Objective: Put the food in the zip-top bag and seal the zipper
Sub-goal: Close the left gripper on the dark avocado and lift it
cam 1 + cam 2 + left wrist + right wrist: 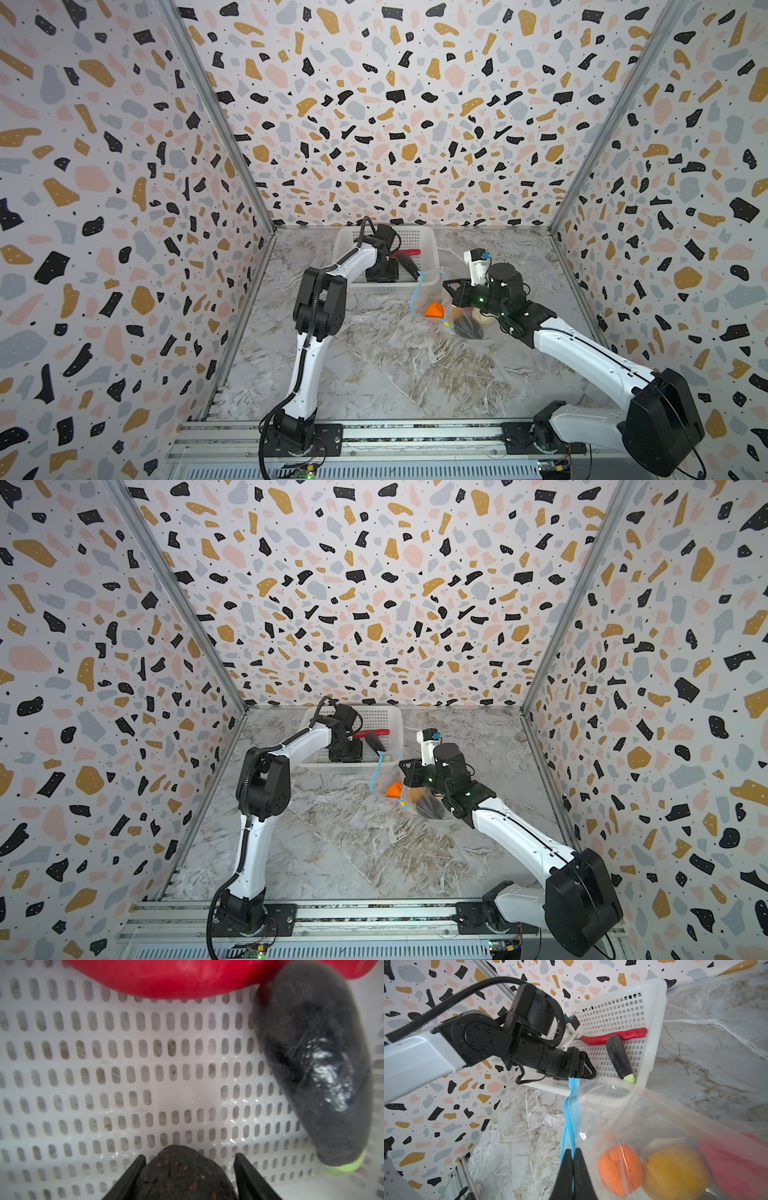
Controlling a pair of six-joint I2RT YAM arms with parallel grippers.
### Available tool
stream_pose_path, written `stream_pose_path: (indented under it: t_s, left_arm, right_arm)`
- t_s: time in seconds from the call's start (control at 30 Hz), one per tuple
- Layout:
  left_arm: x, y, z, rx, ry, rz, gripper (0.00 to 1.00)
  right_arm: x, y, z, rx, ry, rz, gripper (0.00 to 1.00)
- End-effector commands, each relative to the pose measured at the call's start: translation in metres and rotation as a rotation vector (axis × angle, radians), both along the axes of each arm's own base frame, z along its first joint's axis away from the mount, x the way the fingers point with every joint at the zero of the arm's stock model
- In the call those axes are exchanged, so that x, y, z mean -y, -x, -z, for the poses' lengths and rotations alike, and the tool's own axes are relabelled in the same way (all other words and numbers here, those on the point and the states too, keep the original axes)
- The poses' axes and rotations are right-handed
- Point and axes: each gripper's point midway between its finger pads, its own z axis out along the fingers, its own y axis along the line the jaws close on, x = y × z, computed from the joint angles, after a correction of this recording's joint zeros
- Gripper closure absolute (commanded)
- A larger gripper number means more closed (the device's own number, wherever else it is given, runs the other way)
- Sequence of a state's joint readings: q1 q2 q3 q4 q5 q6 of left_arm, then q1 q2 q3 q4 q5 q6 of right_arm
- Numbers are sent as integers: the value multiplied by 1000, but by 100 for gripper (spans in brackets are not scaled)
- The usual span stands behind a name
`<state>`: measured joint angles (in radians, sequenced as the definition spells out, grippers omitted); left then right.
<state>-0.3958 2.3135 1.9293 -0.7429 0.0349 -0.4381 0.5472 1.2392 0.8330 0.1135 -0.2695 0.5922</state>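
Note:
My left gripper (190, 1155) reaches down into the white basket (124, 1064) and its fingers press on a black oval (182, 1176) with red specks. A dark eggplant (311, 1064) and a long red chili (176, 978) lie beside it in the basket. My right gripper (572, 1151) is shut on the zipper (572, 1118), the blue strip of the clear zip-top bag (654, 1122), and holds the mouth up. Inside the bag lie an orange (619, 1169), a yellow potato (675, 1172) and a pink-red ball (733, 1167). Both top views show another black oval (467, 326) (430, 806) in the bag.
The basket (432, 245) (397, 729) stands against the back wall, its near right corner next to the bag's mouth. Marble tabletop (374, 365) spreads in front. Patterned walls close in the left, right and back sides.

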Motion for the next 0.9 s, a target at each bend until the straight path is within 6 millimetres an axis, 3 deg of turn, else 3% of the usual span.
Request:
stream_pose_path:
  t_s: [0.0,0.23,0.87]
  left_arm:
    - [-2,-1,5,-4,-25,-12,52]
    - [-7,-8,-3,27,-48,-2,65]
    - [-4,-18,-86,225,79,32,73]
  right_arm:
    - [0,0,-5,29,-11,-12,100]
    - [0,2,0,21,-20,-14,100]
    - [2,-4,-3,11,0,9,100]
